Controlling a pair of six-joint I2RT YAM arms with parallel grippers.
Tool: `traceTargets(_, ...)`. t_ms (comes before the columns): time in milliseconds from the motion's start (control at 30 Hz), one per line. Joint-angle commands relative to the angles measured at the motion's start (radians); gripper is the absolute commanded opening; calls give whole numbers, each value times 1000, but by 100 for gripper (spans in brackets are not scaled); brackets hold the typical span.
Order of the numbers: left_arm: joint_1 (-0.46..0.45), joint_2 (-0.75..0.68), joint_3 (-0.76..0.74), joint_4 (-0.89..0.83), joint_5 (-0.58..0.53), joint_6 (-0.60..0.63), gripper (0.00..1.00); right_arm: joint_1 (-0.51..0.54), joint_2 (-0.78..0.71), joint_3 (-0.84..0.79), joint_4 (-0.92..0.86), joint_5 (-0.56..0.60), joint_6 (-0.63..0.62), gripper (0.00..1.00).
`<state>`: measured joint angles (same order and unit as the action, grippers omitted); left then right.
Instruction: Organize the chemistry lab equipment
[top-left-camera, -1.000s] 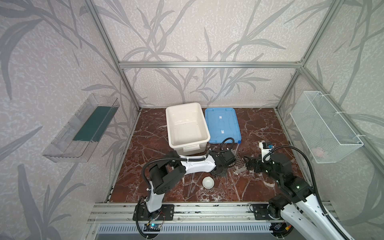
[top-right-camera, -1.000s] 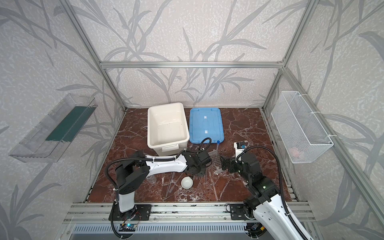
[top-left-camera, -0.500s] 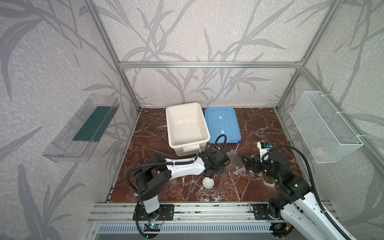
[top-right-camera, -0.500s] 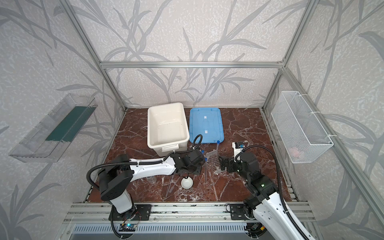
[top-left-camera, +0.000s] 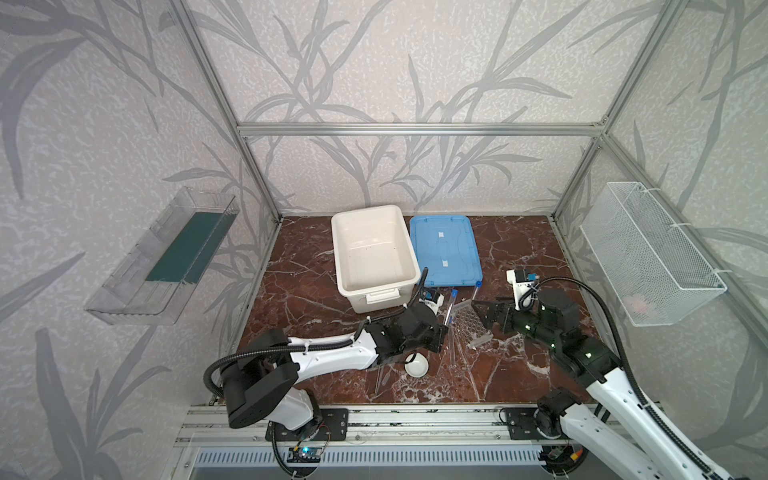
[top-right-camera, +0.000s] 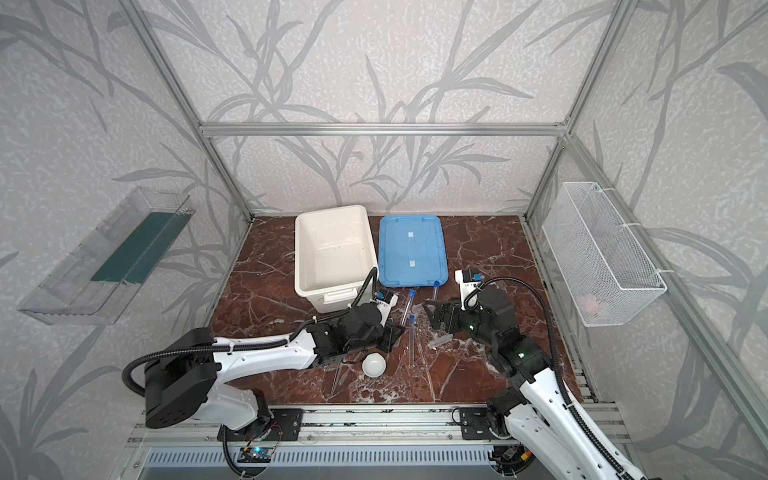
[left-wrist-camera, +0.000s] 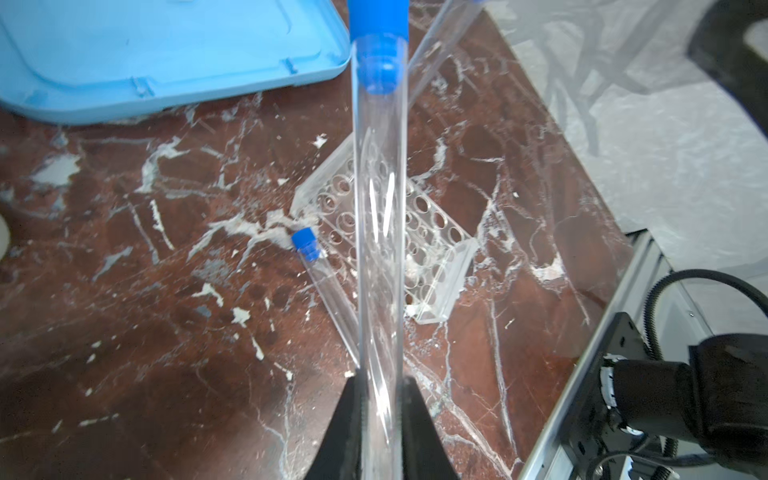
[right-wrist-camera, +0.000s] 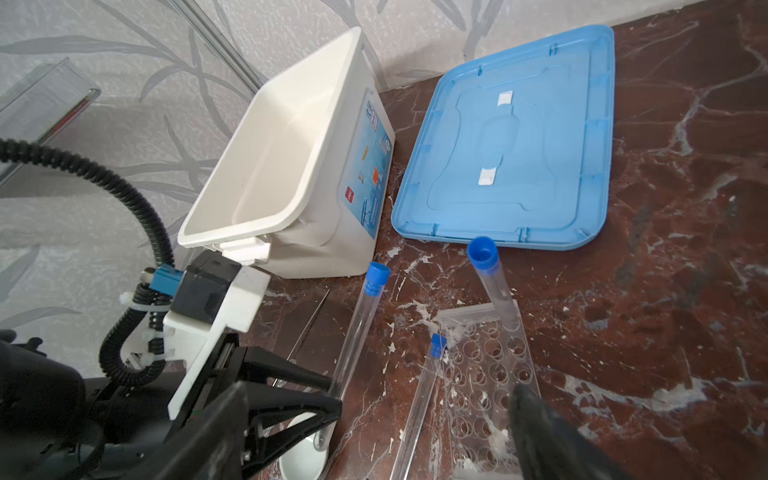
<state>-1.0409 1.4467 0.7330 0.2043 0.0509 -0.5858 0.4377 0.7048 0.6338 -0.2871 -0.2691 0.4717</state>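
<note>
Left gripper (left-wrist-camera: 380, 386): clamped on lower end of test tube (left-wrist-camera: 378, 187), which is held tilted above table, cap end raised. Second tube (left-wrist-camera: 309, 257): laid flat against edge of rack (left-wrist-camera: 436, 237). Third tube (right-wrist-camera: 492, 282): seated in far rack corner, leaning. Right gripper (top-left-camera: 484, 313): jaws apart, nothing held, positioned at rack. Advised: rack to be steadied, held tube uprighted, rounded end centred over free hole, lowered slowly.

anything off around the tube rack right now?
Yes. A loose tube lies flat on the marble beside the rack, not slotted. The leaning tube sits tilted at the rack's corner. The left pincer grips the held tube. No spill or breakage visible.
</note>
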Motion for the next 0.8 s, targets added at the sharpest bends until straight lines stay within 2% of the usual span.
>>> traceTargets(0, -7, -47, -40, 164, 55, 83, 16, 6, 41, 29, 61, -72, 34, 90)
traceTargets(333, -15, -80, -104, 245, 76, 74, 16, 26, 235, 40, 253, -166, 121, 72)
traceTargets(433, -21, -83, -112, 259, 72, 69, 16, 31, 275, 38, 296, -176, 142, 63)
traceTargets(567, -27, -82, -118, 270, 68, 69, 16, 33, 311, 38, 325, -199, 156, 44)
traceTargets(767, -29, -77, -112, 270, 64, 67, 16, 34, 296, 17, 330, -171, 158, 27)
